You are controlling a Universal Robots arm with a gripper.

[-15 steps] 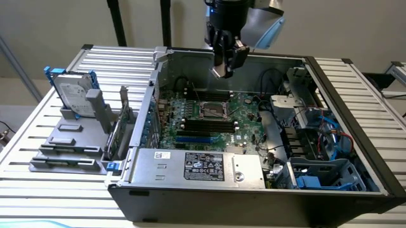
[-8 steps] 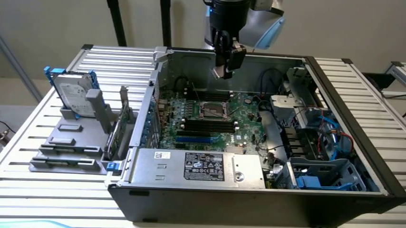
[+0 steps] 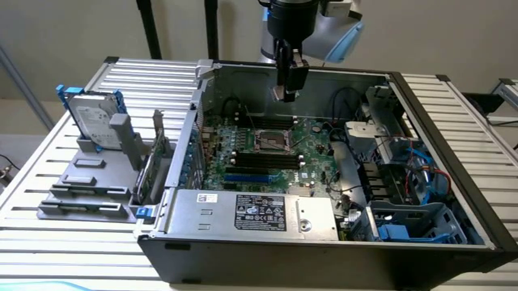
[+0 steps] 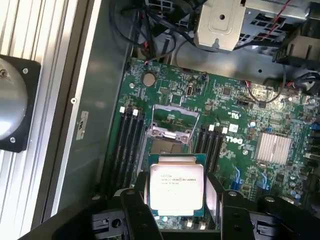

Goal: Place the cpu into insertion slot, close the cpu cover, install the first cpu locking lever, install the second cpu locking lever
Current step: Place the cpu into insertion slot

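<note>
Two fingers of the claw pinch the cpu in the wrist view. The exterior view sets the claw hanging above the slot.

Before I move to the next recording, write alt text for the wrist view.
The hand holds the cpu by its edges above the green motherboard. Just past it sits the dark insertion slot, uncovered, with the cpu cover flipped up beside it and black memory slots on both sides.

cpu: held in gripper, over board
slot: uncovered, just past cpu
cover: tilted up
</note>
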